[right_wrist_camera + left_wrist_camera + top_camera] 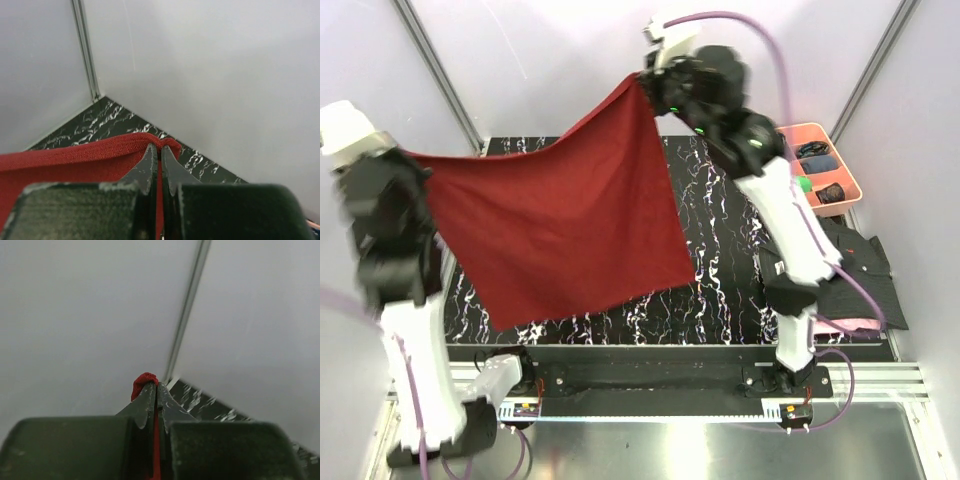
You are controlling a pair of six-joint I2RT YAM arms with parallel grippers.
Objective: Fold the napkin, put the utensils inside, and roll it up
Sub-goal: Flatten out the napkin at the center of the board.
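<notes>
The dark red napkin hangs spread in the air above the black marbled table, held by two corners. My left gripper is shut on its left corner; a red tuft sticks out past the closed fingertips. My right gripper is shut on the upper right corner, high at the back; the red hem runs left from its closed fingertips. The napkin's lower edge hangs near the table's front. The fork and spoon are not identifiable in any view.
A salmon tray holding small dark and green items stands at the back right. A dark shirt lies over a pink cloth at the right edge. Grey walls and a metal corner post enclose the back.
</notes>
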